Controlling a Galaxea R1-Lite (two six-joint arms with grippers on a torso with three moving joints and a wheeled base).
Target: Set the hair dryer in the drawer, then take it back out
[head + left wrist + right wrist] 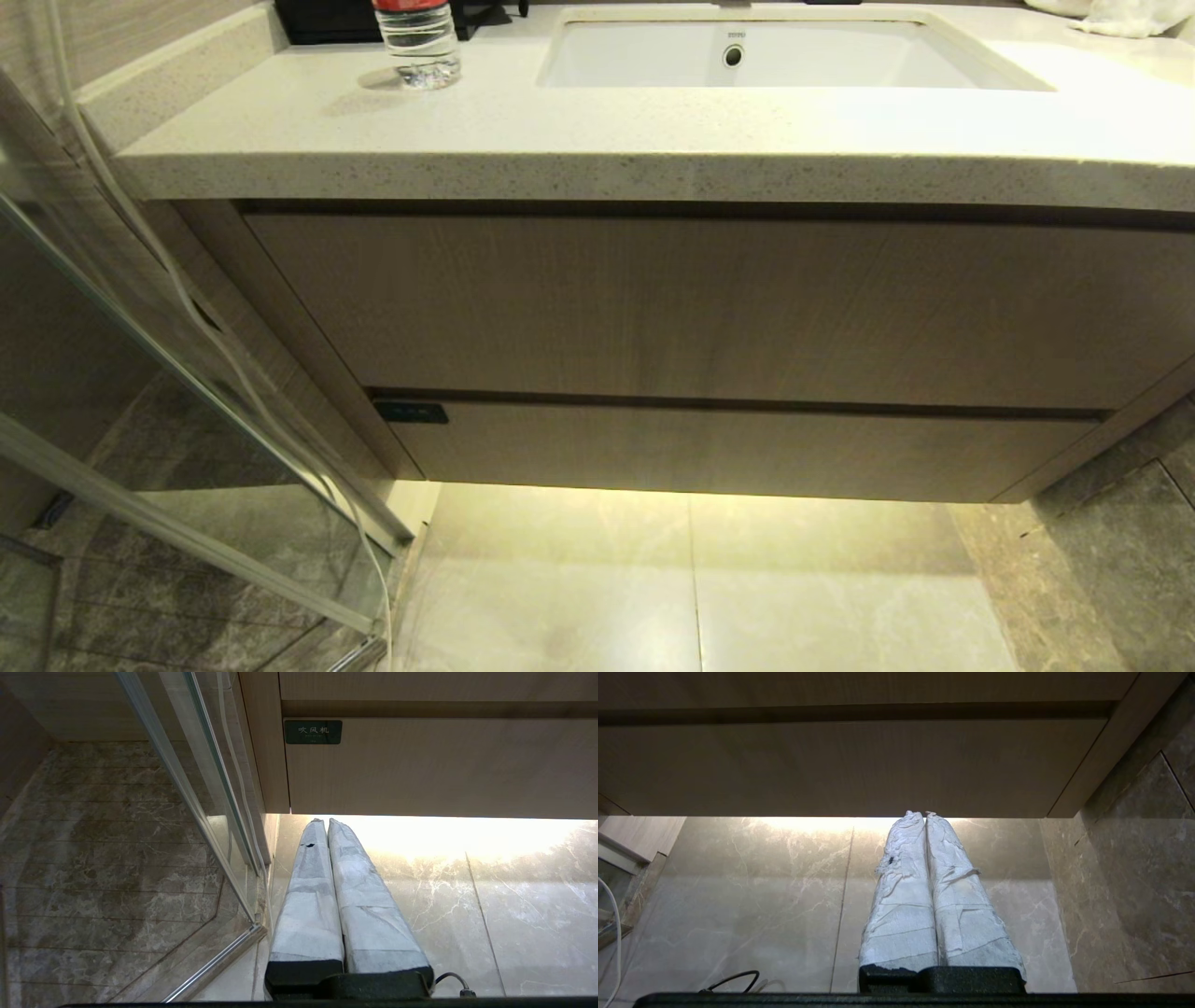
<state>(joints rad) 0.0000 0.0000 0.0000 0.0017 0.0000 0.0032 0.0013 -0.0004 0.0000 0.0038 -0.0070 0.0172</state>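
Start state: drawer [747, 453] fully shut under the taller wood-grain panel [709, 303], flush front, no handle, just the thin dark gap along its top edge and the small black tag [411, 413] at its left end. Hair dryer isn't visible in any view, so can't say where it is; only a white cord [140, 224] hanging down by the glass shower door [187, 467] on the left hints at it, and I can't tell what it runs to. Left gripper [322, 822] and right gripper [919, 814] both sit low in front of the drawer's bottom edge, neither in the head view, taped fingers pressed together, holding nothing. Risks as I see them: handleless front means the pull has to come from the top gap or the underside lip, and taped fingertips could slip off or miss the gap and just scrape the panel. Left gripper is close to the glass door and its frame, so a wide swing there could clip the glass or snag the cord. If the cord is the dryer's, dragging it could catch on the countertop [597, 149] edge or knock the clear bottle with the red label [417, 42]. Also possible to grab the wrong front, since panel and drawer look alike; the tag marks the right one.
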